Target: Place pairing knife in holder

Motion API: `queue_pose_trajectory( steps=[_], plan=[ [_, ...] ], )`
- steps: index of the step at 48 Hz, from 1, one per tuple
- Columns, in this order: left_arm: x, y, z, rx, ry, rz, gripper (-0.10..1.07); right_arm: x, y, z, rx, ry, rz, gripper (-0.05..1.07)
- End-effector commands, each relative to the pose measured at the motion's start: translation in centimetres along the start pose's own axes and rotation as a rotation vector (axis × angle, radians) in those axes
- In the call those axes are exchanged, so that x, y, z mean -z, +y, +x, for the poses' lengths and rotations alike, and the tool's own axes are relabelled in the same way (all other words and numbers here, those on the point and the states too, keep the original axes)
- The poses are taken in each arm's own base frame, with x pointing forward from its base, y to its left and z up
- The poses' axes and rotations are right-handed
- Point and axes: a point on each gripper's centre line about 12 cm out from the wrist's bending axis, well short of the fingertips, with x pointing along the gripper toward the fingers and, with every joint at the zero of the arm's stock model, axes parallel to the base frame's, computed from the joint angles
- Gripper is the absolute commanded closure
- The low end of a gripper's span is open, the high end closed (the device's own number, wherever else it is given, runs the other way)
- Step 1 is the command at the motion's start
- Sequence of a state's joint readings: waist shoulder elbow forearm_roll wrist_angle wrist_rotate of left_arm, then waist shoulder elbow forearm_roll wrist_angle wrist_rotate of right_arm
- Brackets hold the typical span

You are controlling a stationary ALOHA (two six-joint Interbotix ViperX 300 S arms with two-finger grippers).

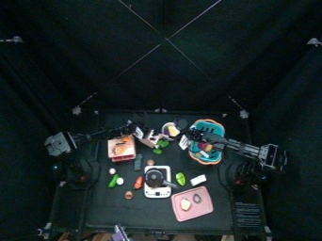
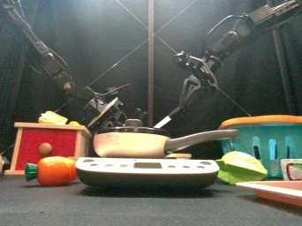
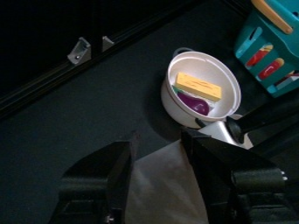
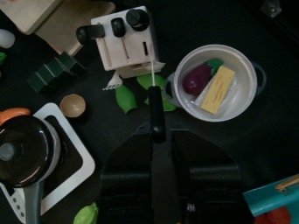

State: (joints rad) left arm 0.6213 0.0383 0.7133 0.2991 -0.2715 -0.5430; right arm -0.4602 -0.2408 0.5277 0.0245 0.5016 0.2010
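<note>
A white bowl (image 4: 219, 83) holds a yellow block (image 4: 219, 91) and a purple piece, perhaps toy food. From the bowl, a green leafy item (image 4: 142, 92) lies at seven o'clock. A frying pan (image 2: 147, 141) sits on a scale (image 2: 147, 172), a teal basket (image 2: 269, 141) at its three o'clock.

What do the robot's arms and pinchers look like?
Both arms are thin, black and jointed, with dark cables running along them. Each ends in a black gripper: the left gripper and the right gripper have two broad, flat, blocky black jaws. A white tag with dark marks shows near each gripper.
</note>
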Motion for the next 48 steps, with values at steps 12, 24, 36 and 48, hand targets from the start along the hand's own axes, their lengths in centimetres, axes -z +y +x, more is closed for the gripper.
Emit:
queue_pose_trajectory(
  steps=[12,24,36,48],
  plan=[
    [-1.0,-0.3,0.0,0.010,-0.029,0.003,0.15,-1.3,0.8,-1.0,-0.022,-0.047,-0.009,0.61],
    [-0.9,-0.3,0.0,0.010,-0.027,0.003,0.15,-1.2,0.9,-0.7,-0.022,-0.039,-0.010,0.61],
    [-0.9,-0.3,0.0,0.009,-0.028,0.002,0.15,-1.0,0.8,-0.1,-0.018,-0.023,-0.010,0.61],
    [-0.9,-0.3,0.0,0.010,-0.027,0.003,0.15,-1.7,1.0,0.3,-0.019,-0.027,-0.010,0.60]
  ],
)
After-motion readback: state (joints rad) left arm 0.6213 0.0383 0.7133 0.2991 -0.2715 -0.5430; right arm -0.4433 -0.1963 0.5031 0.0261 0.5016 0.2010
